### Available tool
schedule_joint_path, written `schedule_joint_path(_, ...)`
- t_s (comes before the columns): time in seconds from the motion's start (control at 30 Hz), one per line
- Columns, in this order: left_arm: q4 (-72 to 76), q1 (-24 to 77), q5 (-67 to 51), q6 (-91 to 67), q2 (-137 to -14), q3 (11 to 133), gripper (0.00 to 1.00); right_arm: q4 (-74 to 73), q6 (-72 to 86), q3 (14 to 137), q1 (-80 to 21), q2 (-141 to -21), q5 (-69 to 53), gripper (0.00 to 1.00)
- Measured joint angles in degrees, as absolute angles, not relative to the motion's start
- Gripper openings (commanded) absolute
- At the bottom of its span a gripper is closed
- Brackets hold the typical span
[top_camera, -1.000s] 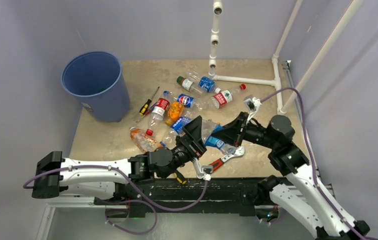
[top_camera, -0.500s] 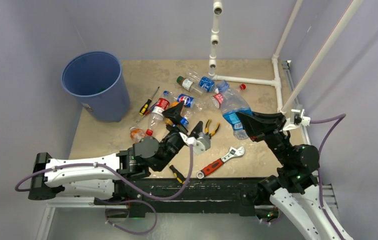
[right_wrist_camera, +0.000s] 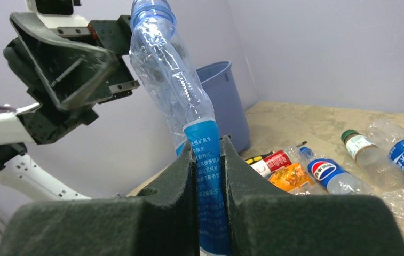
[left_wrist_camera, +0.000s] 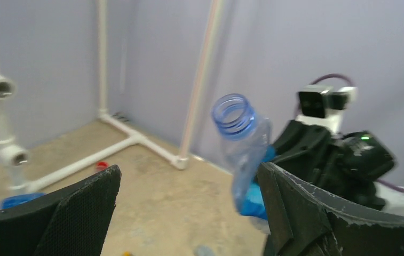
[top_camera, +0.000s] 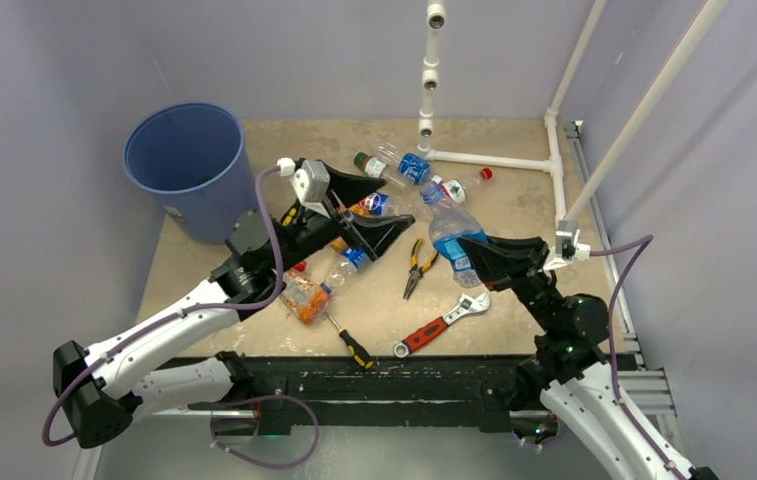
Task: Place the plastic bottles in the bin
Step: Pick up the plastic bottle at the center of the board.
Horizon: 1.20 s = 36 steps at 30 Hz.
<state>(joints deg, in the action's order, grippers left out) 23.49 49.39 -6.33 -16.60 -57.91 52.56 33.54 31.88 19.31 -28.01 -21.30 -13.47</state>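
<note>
My right gripper (top_camera: 476, 256) is shut on the blue label of a crushed clear plastic bottle (top_camera: 444, 222), held in the air with its open neck up (right_wrist_camera: 151, 13). My left gripper (top_camera: 397, 203) is raised, open and empty, facing that bottle (left_wrist_camera: 242, 144) across a gap. In the right wrist view, my fingers (right_wrist_camera: 175, 176) pinch the label flat. The blue bin (top_camera: 189, 170) stands at the back left. Several plastic bottles lie on the table: a Pepsi one (right_wrist_camera: 327, 173), a green-capped one (top_camera: 369, 165), a blue-labelled one (top_camera: 409, 165) and an orange one (top_camera: 304, 297).
Pliers (top_camera: 416, 265), a red-handled wrench (top_camera: 442, 322) and a screwdriver (top_camera: 349, 343) lie near the front edge. Another screwdriver (top_camera: 291, 213) lies by the bin. A white pipe frame (top_camera: 494, 160) runs along the back right, with a red-capped bottle near it.
My right gripper lifted the crushed bottle a little higher and now holds it up. My left arm swung up and back, its jaws still open.
</note>
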Motion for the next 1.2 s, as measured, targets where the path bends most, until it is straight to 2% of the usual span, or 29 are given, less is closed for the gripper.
schedule_joint_path(0.17,33.4,48.8,-18.2,-30.3,-60.6,52.2,0.97,37.1,32.9,18.4,-28.0,-21.3,-16.1,0.00)
schedule_joint_path(0.3,39.9,48.8,-22.9,-37.4,-62.9,52.2,0.96,39.7,34.0,17.0,-28.0,-21.4,-17.4,0.00)
schedule_joint_path(0.4,42.9,48.8,-24.6,-41.1,-64.8,52.2,0.91,40.6,34.5,16.6,-28.0,-21.8,-18.2,0.00)
schedule_joint_path(0.63,46.7,48.8,-25.1,-46.4,-67.9,52.2,0.72,42.1,35.2,16.4,-28.0,-22.7,-19.1,0.00)
schedule_joint_path(0.9,48.9,48.8,-22.7,-49.0,-68.9,52.3,0.38,43.0,35.5,16.1,-28.0,-23.7,-19.9,0.00)
schedule_joint_path(0.97,48.8,48.9,-22.1,-49.0,-69.1,52.4,0.41,43.4,35.6,15.9,-28.0,-23.7,-20.3,0.00)
schedule_joint_path(1.03,48.8,48.9,-21.8,-49.1,-69.4,52.6,0.55,43.4,35.6,15.8,-28.0,-23.7,-20.5,0.00)
schedule_joint_path(1.07,48.8,49.2,-21.8,-49.2,-69.7,52.9,0.57,43.4,35.6,15.8,-28.0,-23.7,-20.5,0.00)
schedule_joint_path(1.13,48.6,49.8,-21.8,-49.3,-70.1,53.6,0.55,43.4,35.6,15.7,-28.0,-23.9,-20.6,0.00)
schedule_joint_path(1.2,48.1,50.7,-21.7,-49.0,-70.4,54.4,0.46,43.4,35.6,15.7,-28.0,-24.0,-20.6,0.00)
